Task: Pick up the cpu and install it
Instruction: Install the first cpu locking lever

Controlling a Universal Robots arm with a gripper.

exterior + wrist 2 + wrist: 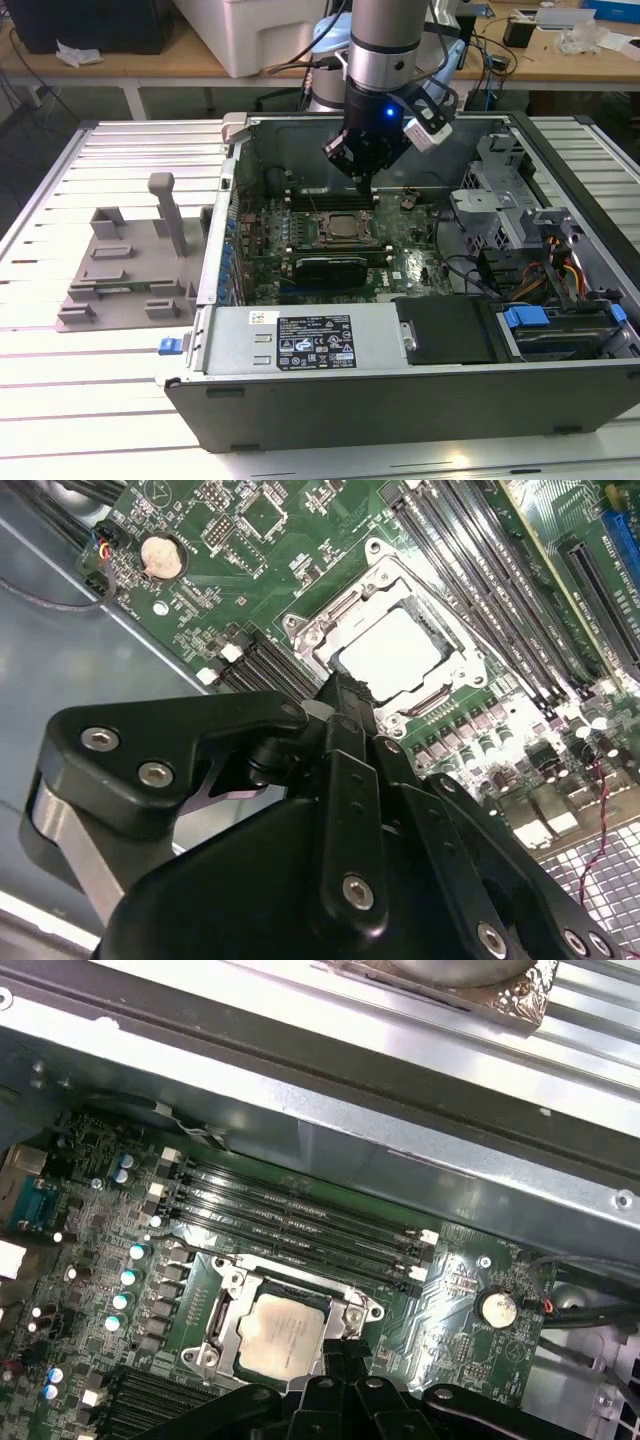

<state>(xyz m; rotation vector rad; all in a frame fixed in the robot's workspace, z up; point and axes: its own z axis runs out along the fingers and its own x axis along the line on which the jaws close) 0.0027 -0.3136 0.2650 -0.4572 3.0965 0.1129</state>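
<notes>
My gripper (362, 180) hovered above socket frame (290, 1325), fingers pinched together, empty. Cpu (392, 650) sat inside socket on motherboard (400, 265). Risk, my judgement: if chip seated crooked, any downward push could bend contacts.

No print can be read. The black label (315, 343) on the power supply housing (300, 340), at six o'clock in the exterior view, carries print too small to make out.
</notes>
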